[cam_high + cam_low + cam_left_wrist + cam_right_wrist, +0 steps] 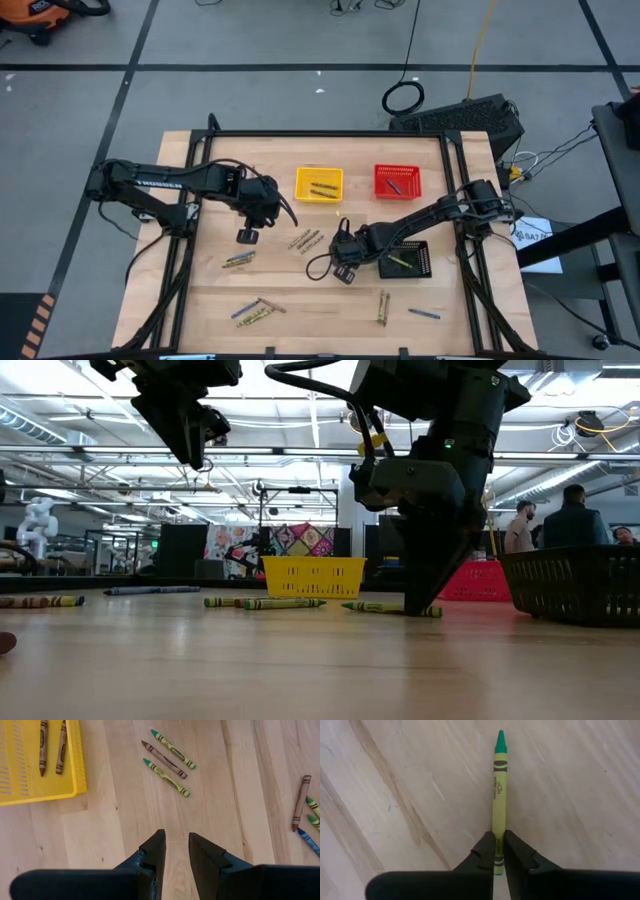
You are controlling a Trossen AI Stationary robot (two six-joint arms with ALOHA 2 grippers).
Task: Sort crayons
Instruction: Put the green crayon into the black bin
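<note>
My right gripper (499, 859) stands low over the middle of the table, shut on a yellow-green crayon with a green tip (499, 785) that lies on the wood (385, 608). My left gripper (176, 845) hangs open well above the table (195, 450), left of centre, with nothing between its fingers. Three loose crayons (166, 762) lie flat on the wood ahead of it. More crayons lie scattered (238, 259) (255, 312) (382, 307). My right gripper pinches the crayon's wrapped shaft near its blunt end (498, 851) between its two fingertips. The fingers come steeply from above and stand on either side of the stick, so the pointed end reaches out ahead of them. The crayon lies flat on the table (370, 607).
A yellow basket (300, 184) with two brown crayons (50, 747) and a red basket (378, 182) stand at the far middle. A black basket (425, 262) sits just right of my right gripper. People stand in the room beyond the table (575, 510).
</note>
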